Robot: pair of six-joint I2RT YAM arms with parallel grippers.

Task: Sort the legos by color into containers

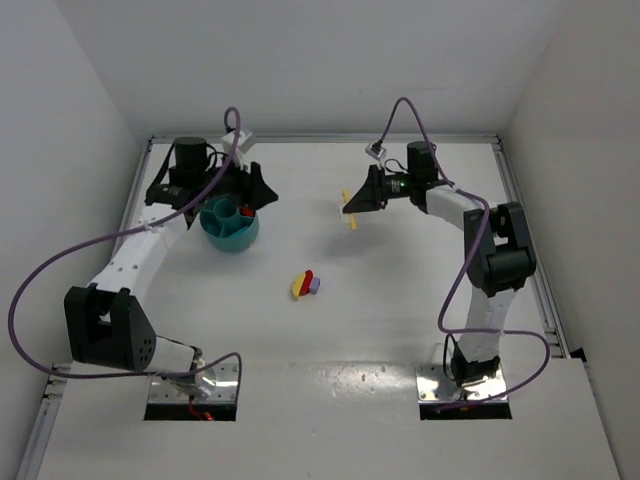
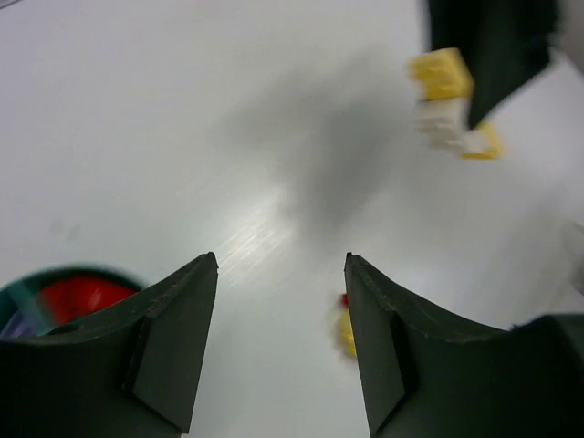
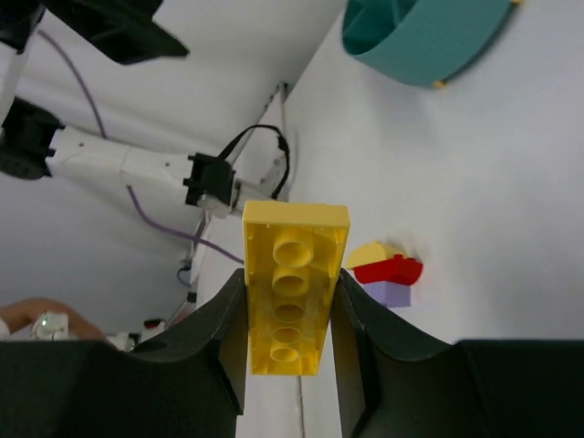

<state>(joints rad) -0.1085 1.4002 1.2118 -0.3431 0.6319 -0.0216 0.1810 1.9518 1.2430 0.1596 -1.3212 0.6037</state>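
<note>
The round teal bowl (image 1: 238,242) stands at the back left, with a red lego (image 1: 246,211) in one compartment. My left gripper (image 1: 260,194) hovers just right of the bowl, open and empty; its wrist view shows the gripper (image 2: 281,262) over bare table, with the bowl's rim (image 2: 64,272) and red lego (image 2: 84,297) at lower left. My right gripper (image 1: 351,204) is raised at the back middle, shut on a long yellow lego (image 3: 292,287). A small cluster of yellow, red and lilac legos (image 1: 305,284) lies mid-table; it also shows in the right wrist view (image 3: 388,271).
White walls enclose the table on the left, back and right. Purple cables loop from both arms. The right gripper with its yellow lego (image 2: 443,75) shows at the top right of the left wrist view. The bowl's wall (image 3: 429,46) shows at the top of the right wrist view.
</note>
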